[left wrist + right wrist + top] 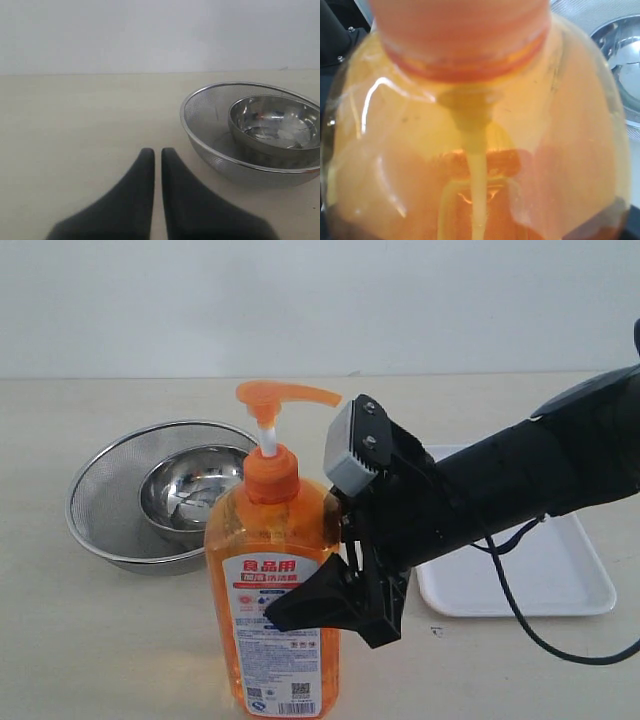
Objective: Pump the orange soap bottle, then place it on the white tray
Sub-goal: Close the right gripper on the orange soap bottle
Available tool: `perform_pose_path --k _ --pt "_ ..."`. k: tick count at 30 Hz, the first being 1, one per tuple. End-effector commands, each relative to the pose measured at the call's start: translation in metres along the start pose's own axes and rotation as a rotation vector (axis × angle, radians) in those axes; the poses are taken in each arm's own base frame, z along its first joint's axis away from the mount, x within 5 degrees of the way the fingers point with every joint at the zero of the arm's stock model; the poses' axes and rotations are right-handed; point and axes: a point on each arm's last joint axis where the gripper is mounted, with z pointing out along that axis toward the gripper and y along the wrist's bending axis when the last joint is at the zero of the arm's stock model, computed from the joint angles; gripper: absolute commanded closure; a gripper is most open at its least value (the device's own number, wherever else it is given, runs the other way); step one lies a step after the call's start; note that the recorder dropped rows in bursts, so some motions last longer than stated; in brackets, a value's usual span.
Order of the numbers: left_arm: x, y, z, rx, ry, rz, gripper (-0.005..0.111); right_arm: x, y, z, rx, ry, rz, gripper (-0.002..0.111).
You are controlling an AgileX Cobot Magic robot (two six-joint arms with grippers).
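Standing upright at the front of the table (80,640), your orange soap bottle (275,540) was see-through orange plastic, nearly full. It had an orange collar, a white stem and an orange pump head whose spout pointed toward the right arm. Its base was just inside the picture's lower edge. It stood off the white tray (560,580), which lay behind and to its right.

You had one bottle, one tray, one steel bowl (185,490) and one mesh strainer (100,510), with the bowl sitting inside the strainer. Two grippers were in view.

The white label carried red Chinese characters at its top, seemingly "食品用", with square codes at the bottom. The smaller print was unreadable.

Your right gripper (300,600) was clamped on the bottle's body, its near finger lying across the label. Your left gripper (157,152) had its fingers drawn together, holding nothing.
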Motion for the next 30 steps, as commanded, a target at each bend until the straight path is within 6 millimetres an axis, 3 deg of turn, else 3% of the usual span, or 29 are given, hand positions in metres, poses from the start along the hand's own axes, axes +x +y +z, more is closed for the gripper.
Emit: perform_pose_path --k 1,30 --pt "0.001 0.000 0.000 0.000 -0.003 -0.008 0.102 0.002 -0.005 -0.001 0.058 0.034 0.001 0.108" --pt "0.001 0.000 0.000 0.000 -0.003 -0.008 0.102 0.011 -0.026 -0.006 0.307 0.122 0.106 0.108"
